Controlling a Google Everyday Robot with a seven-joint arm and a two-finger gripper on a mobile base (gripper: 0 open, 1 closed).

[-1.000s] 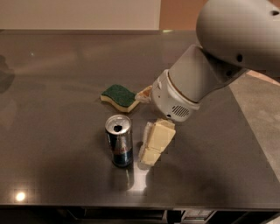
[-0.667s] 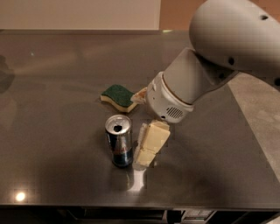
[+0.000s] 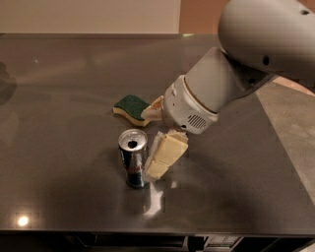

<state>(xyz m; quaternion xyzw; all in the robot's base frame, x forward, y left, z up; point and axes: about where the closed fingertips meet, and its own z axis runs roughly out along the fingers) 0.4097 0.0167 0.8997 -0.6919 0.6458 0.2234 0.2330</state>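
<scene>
Dark grey glossy countertop, pale wall along the far edge. The gripper sits low over the middle of the countertop. The white arm comes in from the upper right, with its wrist housing right above the gripper.

Fingers are spread. One cream finger points down-left and ends just right of the can. The other pokes out behind the wrist toward the sponge. Nothing is pinched between them.

The can stands upright, silver-blue, top opened. It is hard against the lower finger: touching or a hair apart, can't tell. It sits left of that finger, not between the two.

The sponge, green on a yellow base, lies flat behind the can. Its right end is at the upper finger's tip, contact unclear.

A lighter stone-look strip runs along the right side. A glare spot sits near the front left edge.
</scene>
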